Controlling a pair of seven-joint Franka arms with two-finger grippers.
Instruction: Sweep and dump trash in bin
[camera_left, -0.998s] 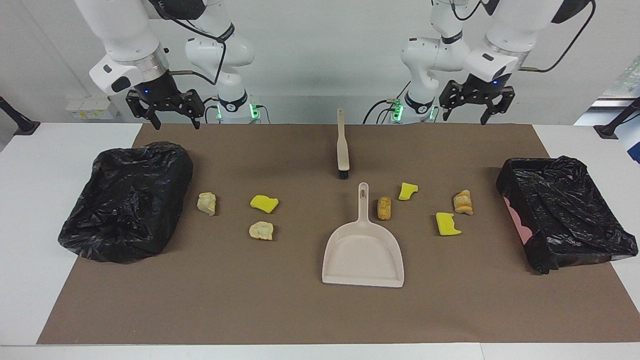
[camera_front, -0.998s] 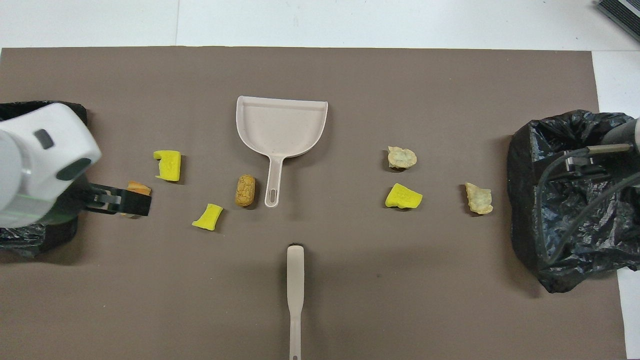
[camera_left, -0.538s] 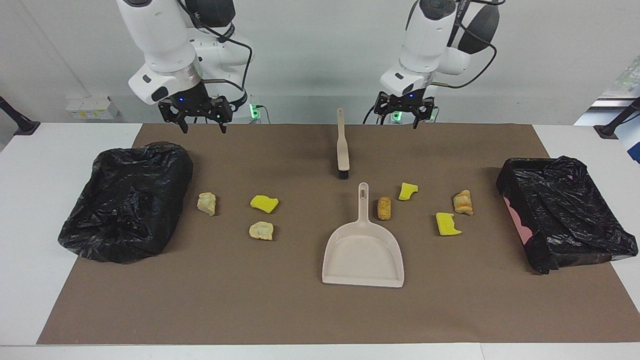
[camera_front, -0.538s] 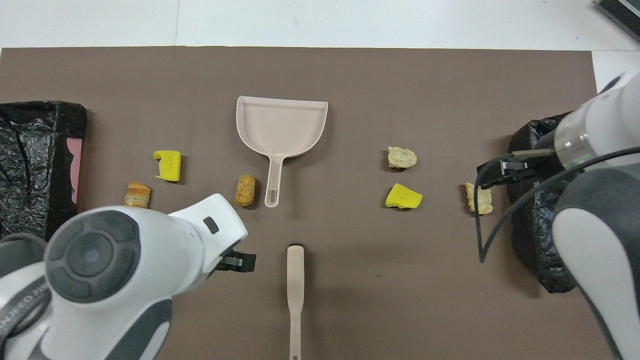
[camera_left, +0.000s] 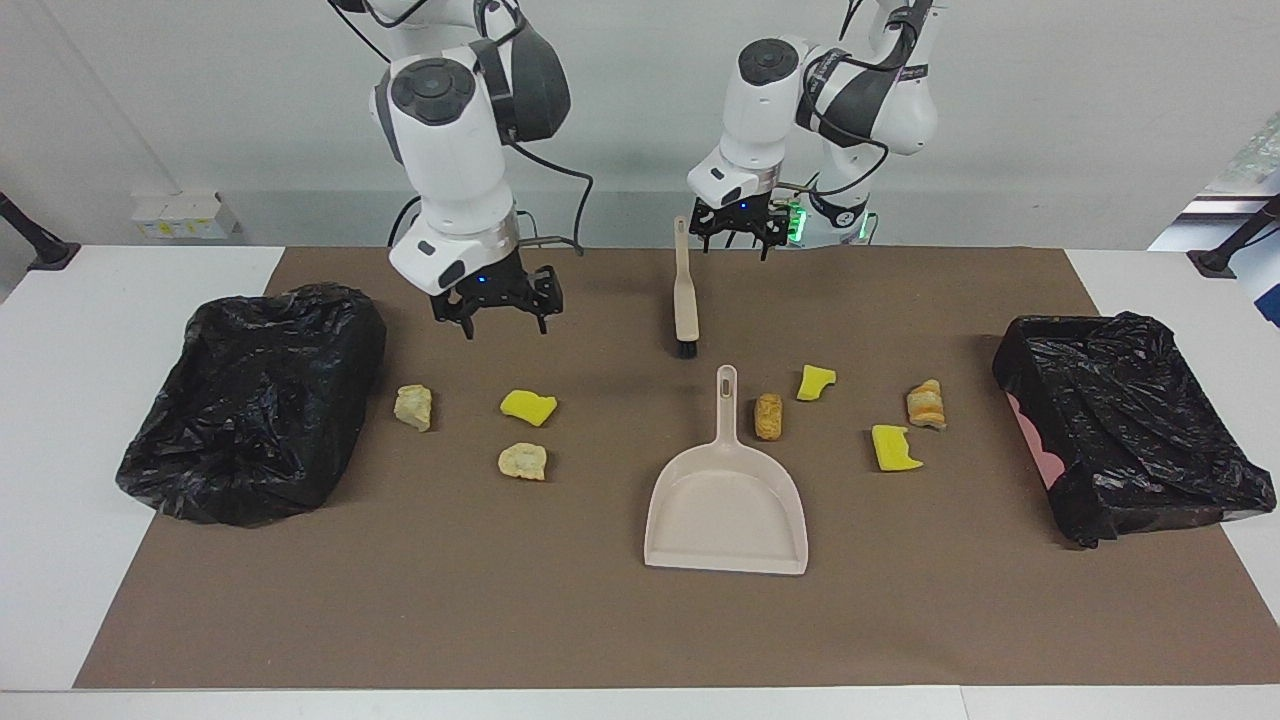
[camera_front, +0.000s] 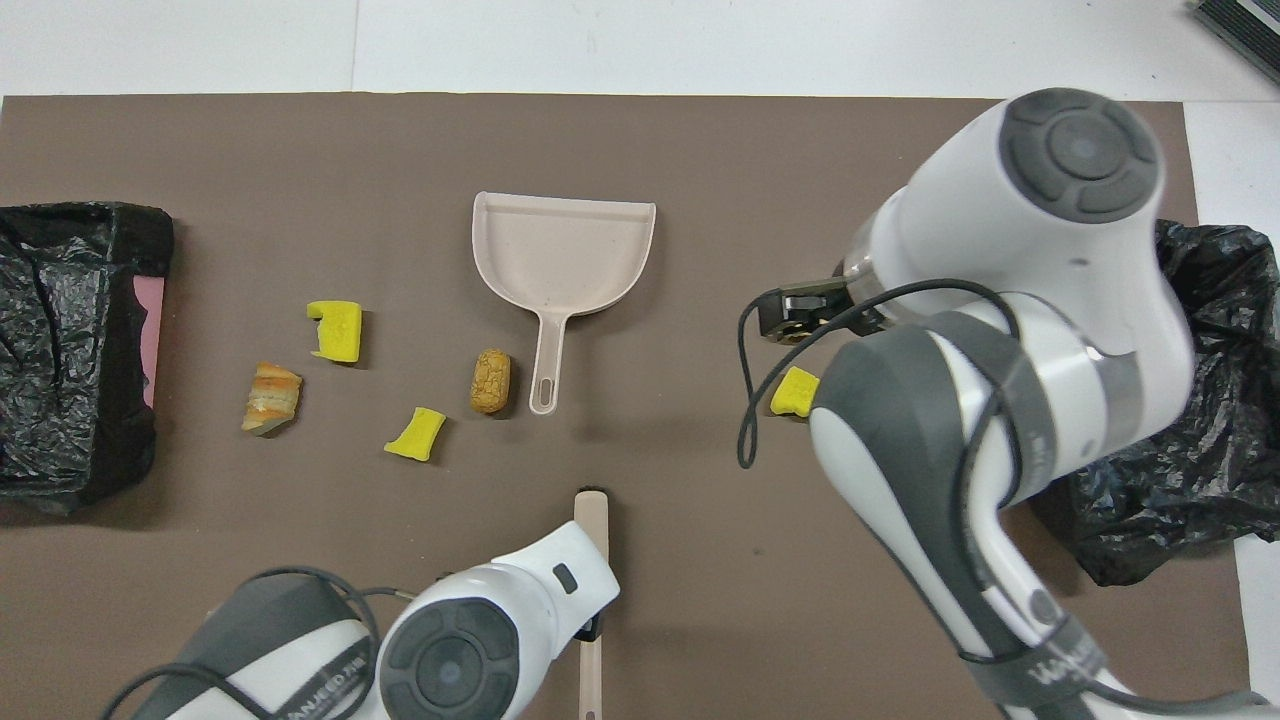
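Brown paper mat (camera_left: 620, 620) covers the white table (camera_left: 60, 420). Crumpled black plastic bag (camera_left: 250, 400) sits at the right arm's end; black-bagged bin with a pink wall (camera_left: 1130, 440) at the left arm's end. Beige plastic dustpan (camera_left: 727, 500) lies mid-mat, handle toward the robots. Beige hand brush with black bristles (camera_left: 685, 295) lies nearer the robots than the dustpan.

Right gripper (camera_left: 495, 310) hangs over the scraps on its side, jaws wide, empty. Left gripper (camera_left: 737, 232) hangs just beside the brush handle's end, jaws wide, empty.

Trash (camera_left: 768, 416), seven small scraps flat on the mat: four toward the left arm's end beside the dustpan handle, three toward the right arm's end near the right gripper. Three yellow sponge bits, four tan bread-like lumps.
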